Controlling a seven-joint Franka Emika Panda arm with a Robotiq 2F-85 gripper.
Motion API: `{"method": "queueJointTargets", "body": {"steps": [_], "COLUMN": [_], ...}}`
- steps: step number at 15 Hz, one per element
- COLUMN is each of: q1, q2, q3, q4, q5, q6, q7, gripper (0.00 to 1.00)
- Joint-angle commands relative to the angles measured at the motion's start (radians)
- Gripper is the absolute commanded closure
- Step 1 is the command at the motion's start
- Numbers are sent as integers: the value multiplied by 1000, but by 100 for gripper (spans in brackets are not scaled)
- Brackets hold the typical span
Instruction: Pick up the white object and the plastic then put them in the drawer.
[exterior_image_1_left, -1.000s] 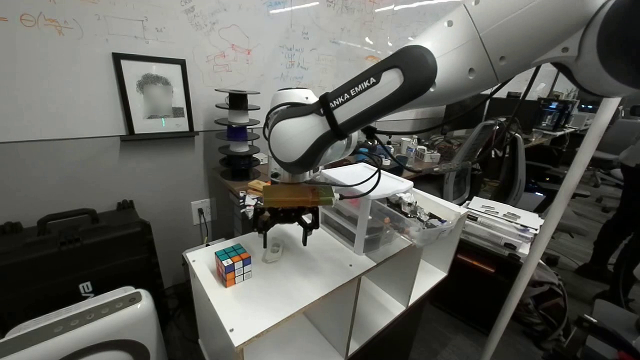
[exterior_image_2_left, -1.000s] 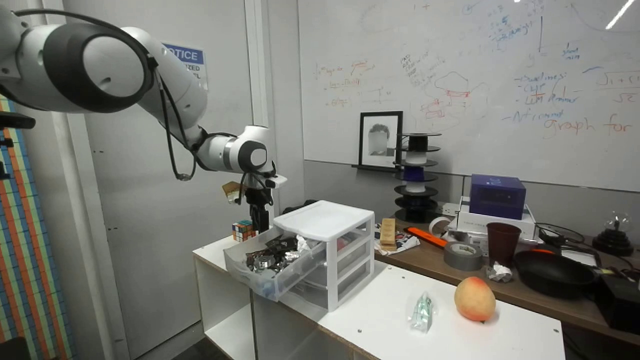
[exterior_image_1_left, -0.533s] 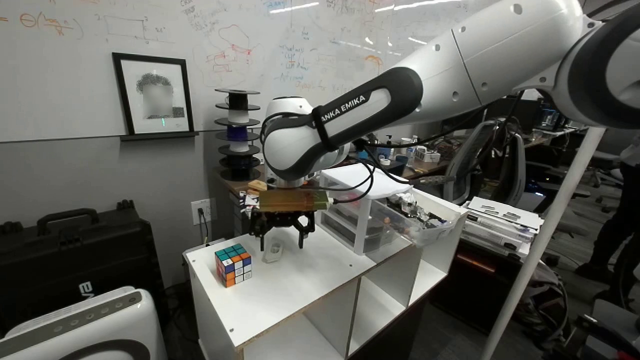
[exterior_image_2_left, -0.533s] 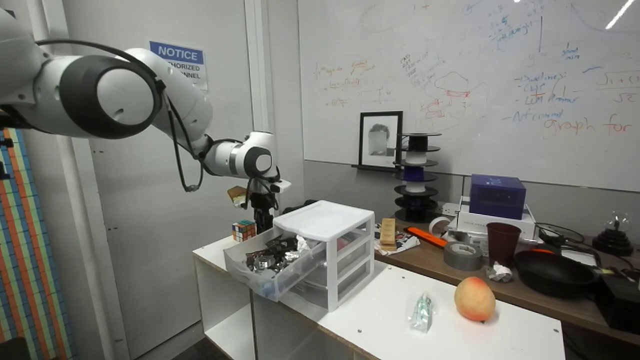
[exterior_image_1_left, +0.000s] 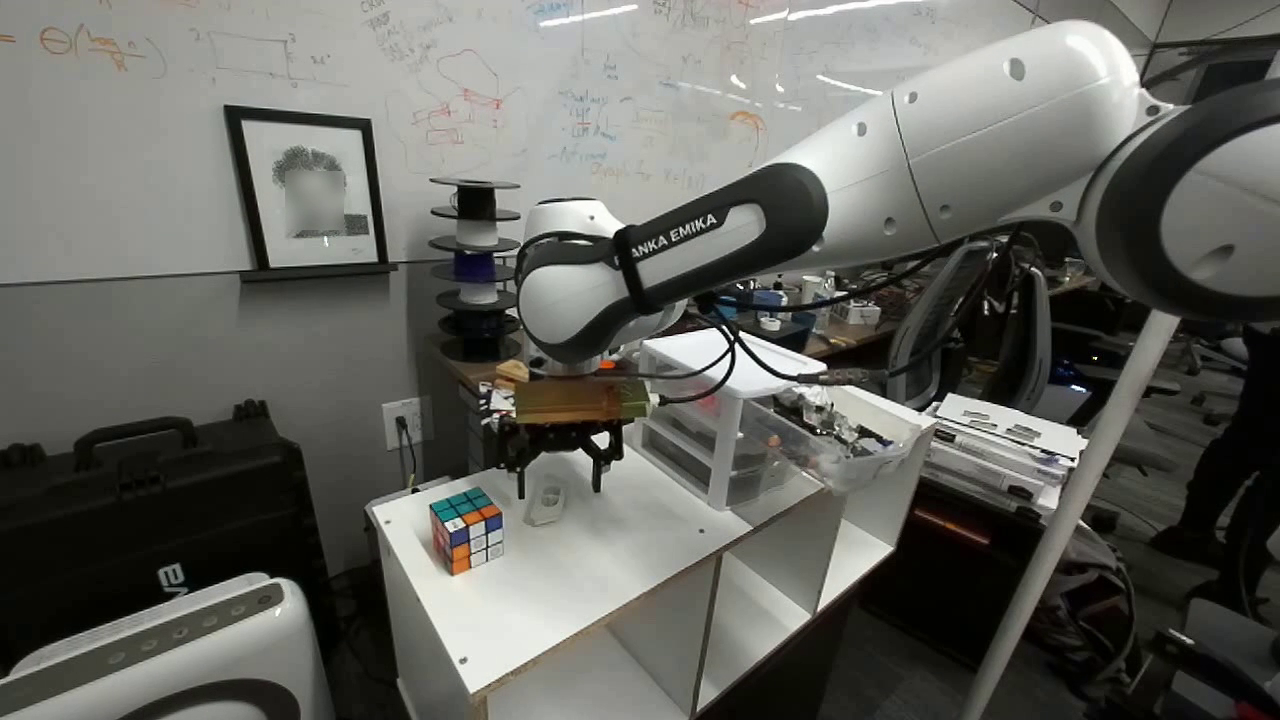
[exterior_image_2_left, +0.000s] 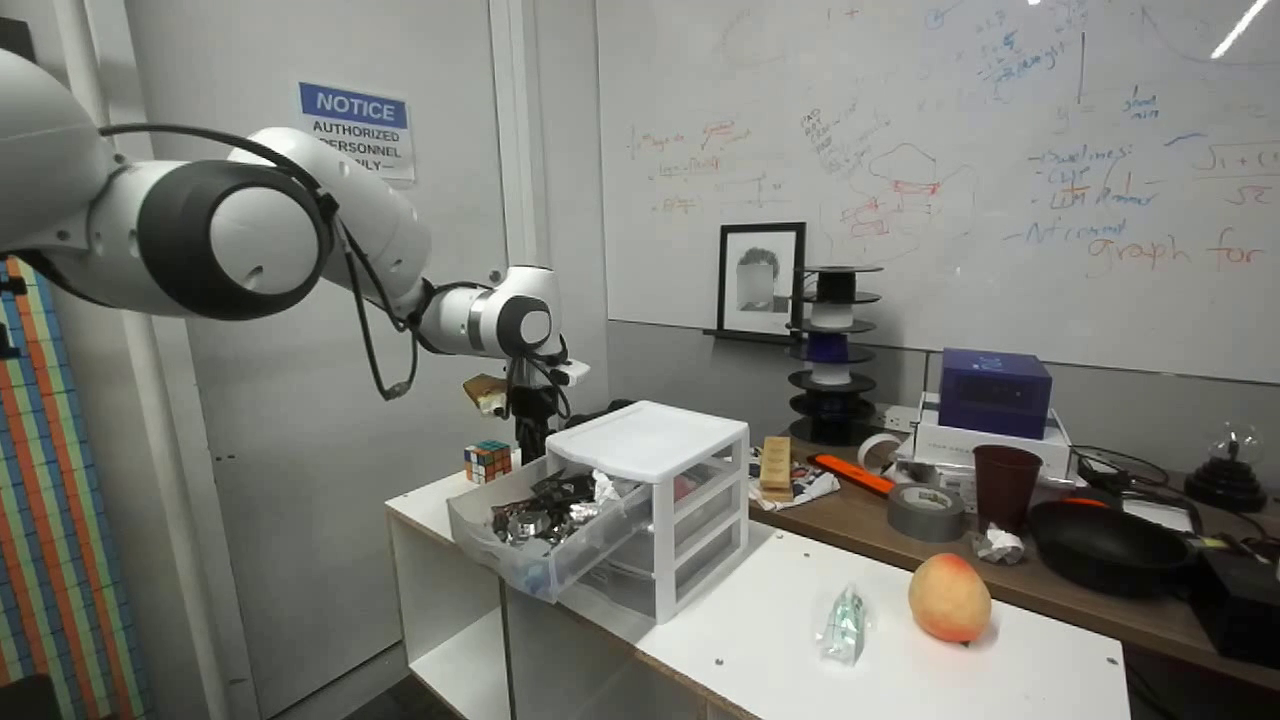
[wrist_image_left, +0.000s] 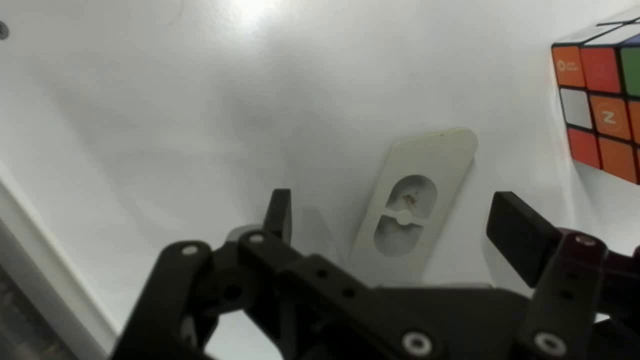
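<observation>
The jaws stand wide around the white object (wrist_image_left: 406, 217), one to each side, and in the wrist view bare bench (wrist_image_left: 340, 125) shows between it and both fingertips (wrist_image_left: 281, 215); whether the tips touch the bench I cannot tell. The white object lies flat, a slant-ended slab with two rounded hollows parted by a thin bar, a small brownish fleck (wrist_image_left: 410, 200) in one hollow, its near end blurred against the pale bench. The cube (exterior_image_1_left: 466, 530) sits on the same bench, near the jaws and apart from the white object. Farther along stands the unit (exterior_image_2_left: 650, 435), its top drawer (exterior_image_2_left: 495, 550) pulled out. That holds a jumble of dark and silvery crumpled scraps (exterior_image_2_left: 555, 500) with a whitish wad (exterior_image_2_left: 605, 487) toward the back, and a bluish patch (exterior_image_2_left: 537, 572) shows through the wall near the front. Inside the unit, something reddish (exterior_image_2_left: 684, 487) shows through the side, too hazy to name, and the lower part is too cloudy to read. On the far side of the unit from the jaws, in an exterior view, the plastic (exterior_image_2_left: 845, 628) lies on the bench, a clear crinkled wrap with a greenish tint, near the fruit (exterior_image_2_left: 950, 598). On the desk (exterior_image_2_left: 848, 512) behind, the cup (exterior_image_2_left: 1005, 485) stands upright just beside the pan (exterior_image_2_left: 1110, 548), a crumpled white ball (exterior_image_2_left: 1000, 545) near its foot; what the cup holds is hidden
</observation>
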Motion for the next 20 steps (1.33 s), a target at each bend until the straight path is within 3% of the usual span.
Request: {"method": "queueJointTargets", "body": {"steps": [1,3,10,20], "q1": [18,22,37,66], "q2": [69,83,127,-44], "q3": [-18,-18,-15,-32], "q4": [131,149,212,69], "q5": [1,0,1,-92], "q6": [-56,-63,-90,-113], "q7": [-37,-57,-112,-93], "gripper": [0,26,80,85]}}
